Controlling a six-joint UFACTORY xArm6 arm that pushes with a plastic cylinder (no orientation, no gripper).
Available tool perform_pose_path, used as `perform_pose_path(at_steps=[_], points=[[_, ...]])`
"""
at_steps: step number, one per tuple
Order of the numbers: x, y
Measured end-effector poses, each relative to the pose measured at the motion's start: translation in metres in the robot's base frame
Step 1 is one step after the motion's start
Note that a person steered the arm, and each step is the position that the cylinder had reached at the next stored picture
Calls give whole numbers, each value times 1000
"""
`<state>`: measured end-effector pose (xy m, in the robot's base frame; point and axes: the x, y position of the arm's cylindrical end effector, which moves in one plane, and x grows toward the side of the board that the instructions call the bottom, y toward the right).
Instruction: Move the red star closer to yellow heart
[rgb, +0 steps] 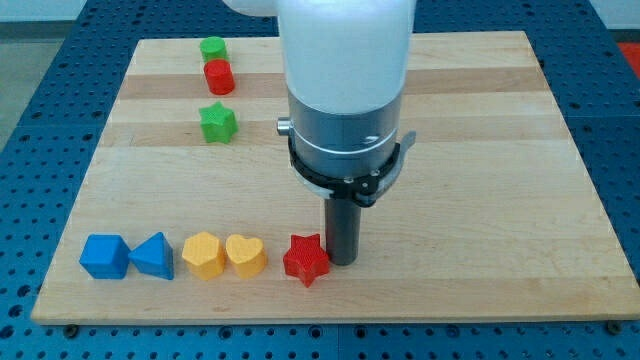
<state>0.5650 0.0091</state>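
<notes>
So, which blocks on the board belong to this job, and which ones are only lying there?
Part of the job:
- red star, near the view's bottom
- yellow heart, just to its left
- my tip, close against the star's right side

Only lying about:
- yellow hexagon
- blue cube
- blue triangle
- green star
- red cylinder
- green block, shape unclear

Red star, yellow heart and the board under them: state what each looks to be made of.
Red star: probably moulded or printed plastic, solid even colour, matte with a faint sheen. Yellow heart: likely the same plastic, uniform colour, soft rounded edges. Board: wood, pale with visible grain and joined strips, smooth satin finish. My tip, touching the star's right side, looks like dark matte metal or plastic; which one is unclear.
</notes>
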Motion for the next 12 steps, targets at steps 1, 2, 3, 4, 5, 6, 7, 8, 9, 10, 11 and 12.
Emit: perform_pose_path(at_steps=[1, 2, 3, 4, 5, 6, 7, 8, 9, 10, 11, 12], points=[[15, 2], [28, 2], [28, -2], [28, -8], [28, -14], [28, -17], [30, -21], [34, -24], [35, -25], [35, -32], [35, -40], [36, -41]])
